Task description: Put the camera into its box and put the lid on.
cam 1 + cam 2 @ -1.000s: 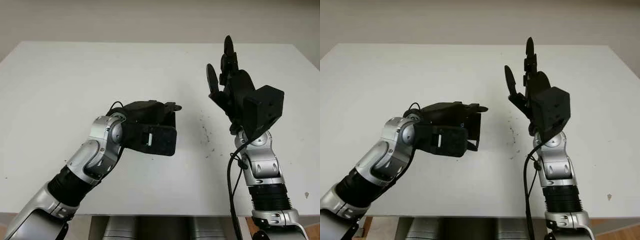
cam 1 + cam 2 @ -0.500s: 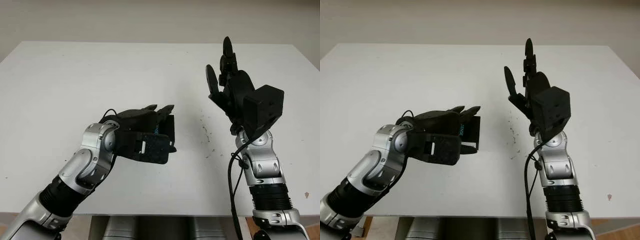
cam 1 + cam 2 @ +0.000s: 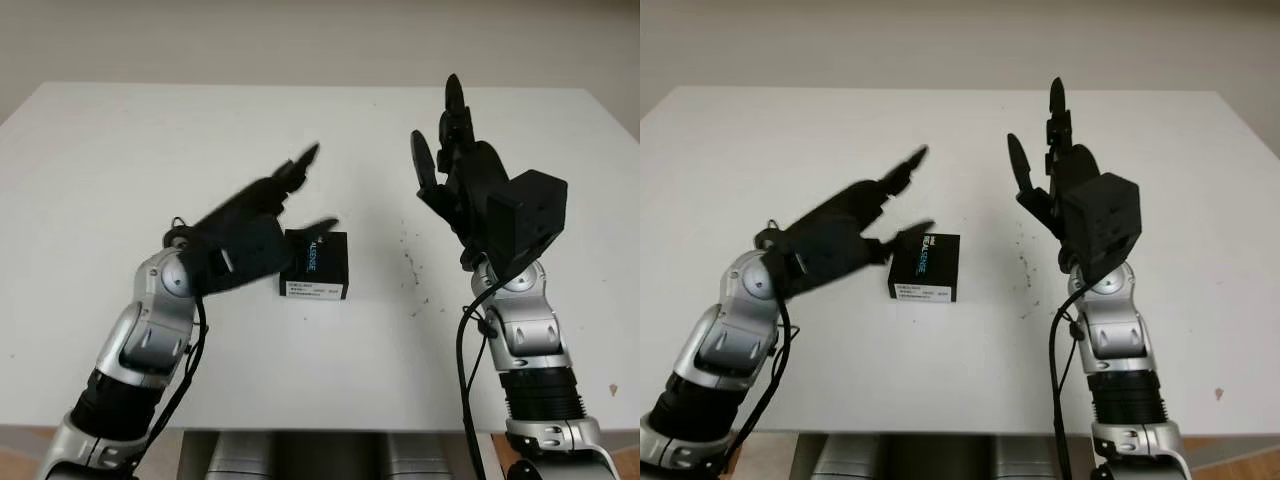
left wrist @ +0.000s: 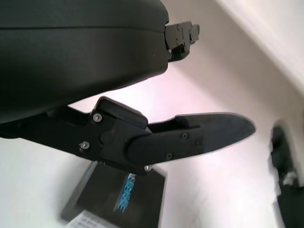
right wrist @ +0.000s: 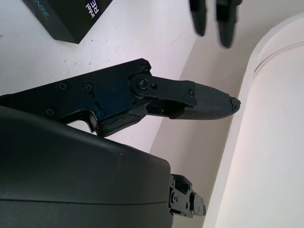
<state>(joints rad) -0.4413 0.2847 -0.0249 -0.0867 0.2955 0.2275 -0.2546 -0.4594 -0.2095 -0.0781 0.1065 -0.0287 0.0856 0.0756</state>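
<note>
The black box lies flat with its lid on near the middle of the white table, its printed label toward the front edge. The left hand is raised just beside the box on its left, open and holding nothing, and seems not to touch it. The right hand is held upright above the table toward the right edge, well apart from the box, open and empty.
</note>
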